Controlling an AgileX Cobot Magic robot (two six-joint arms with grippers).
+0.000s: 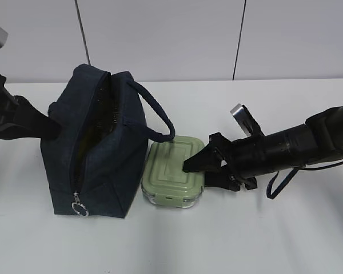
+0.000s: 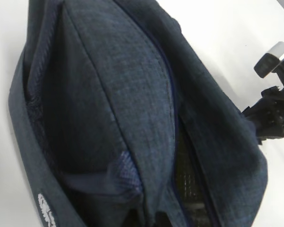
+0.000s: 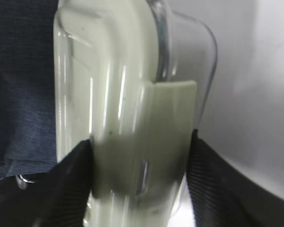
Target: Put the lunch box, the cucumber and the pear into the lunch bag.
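The navy lunch bag (image 1: 97, 154) stands on the white table with its zipper open along the top and down the front. It fills the left wrist view (image 2: 123, 104). My left gripper (image 1: 52, 127) is at the bag's left end and pinches its fabric (image 2: 132, 189); its fingers barely show. The lunch box (image 1: 174, 170), with its sage-green lid, rests on the table against the bag's right side. My right gripper (image 1: 204, 170) is closing on the box's right end (image 3: 132, 142), one finger (image 3: 71, 184) on each face. The cucumber and pear are out of view.
The bag's metal ring pull (image 1: 79, 209) hangs at the bottom front. Its padded handle (image 1: 159, 117) loops over toward the lunch box. A white wall stands behind the table (image 1: 263, 228).
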